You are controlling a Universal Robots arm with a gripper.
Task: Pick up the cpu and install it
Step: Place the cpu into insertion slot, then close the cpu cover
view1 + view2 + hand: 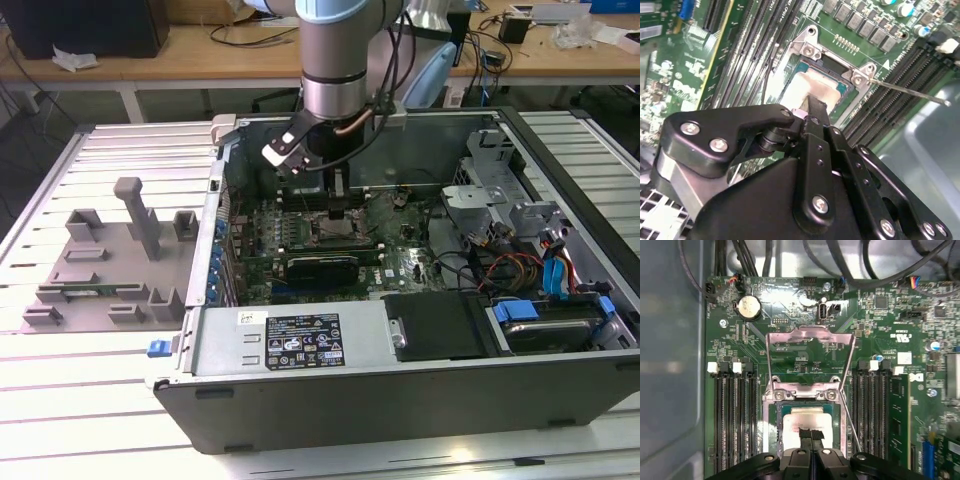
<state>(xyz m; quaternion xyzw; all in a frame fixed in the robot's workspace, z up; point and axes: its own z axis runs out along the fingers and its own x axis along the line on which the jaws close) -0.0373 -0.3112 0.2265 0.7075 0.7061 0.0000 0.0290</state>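
Inside open computer case point(300, 400) on slatted table point(90, 420), exterior view: arm reaches down over motherboard point(410, 262), gripper point(337, 212) low near case's far wall; grey fixture plate point(100, 265) lies outside case at exterior view's left. First wrist view: fingertips point(805, 436) pressed together, no gap, holding nothing; cpu point(805, 418) sits flat in socket point(774, 419), hinged metal frame point(810, 333) swung open. Second wrist view: closed tip on or just above cpu top, cannot tell which; memory slots point(890, 97) flank socket
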